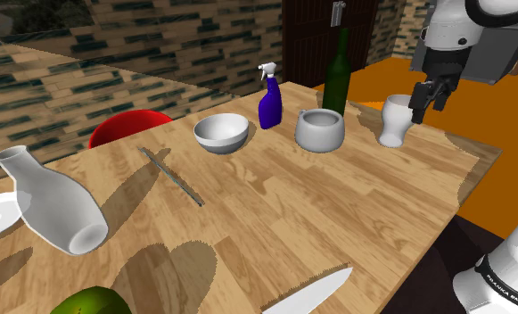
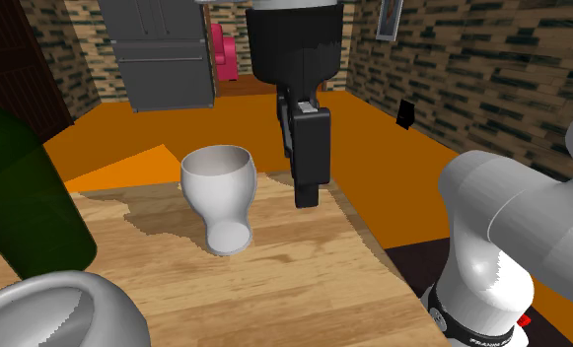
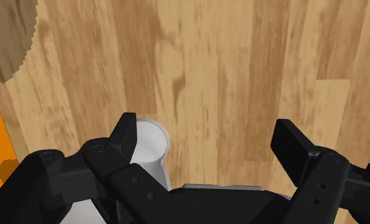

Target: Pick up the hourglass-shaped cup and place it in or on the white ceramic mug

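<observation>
The hourglass-shaped cup (image 1: 393, 120) is white and stands upright near the table's far corner in the shoulder view. The white mug (image 1: 320, 130) sits to its left, with a gap between them. My black gripper (image 1: 419, 111) hangs just to the cup's right, about level with it. The second exterior view shows the cup (image 2: 218, 192) left of the gripper (image 2: 309, 197), apart from it. In the wrist view the gripper (image 3: 209, 137) is open and the cup (image 3: 150, 149) lies close against one finger (image 3: 127, 135); nothing is clasped.
On the wooden table (image 1: 337, 205) stand a dark green bottle (image 1: 336, 76), a blue spray bottle (image 1: 269, 100) and a white bowl (image 1: 221, 132). A white vase (image 1: 52, 205) lies on its side, and a knife (image 1: 308, 293) rests at the near edge. Orange floor (image 2: 393, 168) lies past the table's edge.
</observation>
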Tool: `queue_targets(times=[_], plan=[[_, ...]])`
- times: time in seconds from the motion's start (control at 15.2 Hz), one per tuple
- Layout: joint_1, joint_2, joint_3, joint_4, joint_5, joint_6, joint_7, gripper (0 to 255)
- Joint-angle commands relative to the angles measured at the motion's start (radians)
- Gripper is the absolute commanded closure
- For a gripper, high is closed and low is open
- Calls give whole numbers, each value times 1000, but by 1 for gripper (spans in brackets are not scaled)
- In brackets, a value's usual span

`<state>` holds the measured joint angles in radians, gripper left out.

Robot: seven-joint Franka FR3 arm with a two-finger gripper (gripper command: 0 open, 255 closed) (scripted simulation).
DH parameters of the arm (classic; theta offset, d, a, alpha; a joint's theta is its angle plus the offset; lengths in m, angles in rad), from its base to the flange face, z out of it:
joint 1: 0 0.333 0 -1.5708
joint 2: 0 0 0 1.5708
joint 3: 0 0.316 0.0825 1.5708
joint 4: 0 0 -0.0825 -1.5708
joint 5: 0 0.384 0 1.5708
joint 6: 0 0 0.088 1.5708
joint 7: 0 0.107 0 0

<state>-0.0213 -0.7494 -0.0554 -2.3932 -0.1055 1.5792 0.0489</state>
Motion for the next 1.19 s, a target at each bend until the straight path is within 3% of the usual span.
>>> queue_targets(times=[0.0, 0.4, 0.79, 1.12], plan=[[0, 0, 0, 0, 0, 0, 0, 0], [-39, 147, -114, 91, -43, 94, -96, 0], [-62, 315, -223, 219, -43, 169, -197, 0], [-65, 316, -230, 152, -48, 236, -196, 0]])
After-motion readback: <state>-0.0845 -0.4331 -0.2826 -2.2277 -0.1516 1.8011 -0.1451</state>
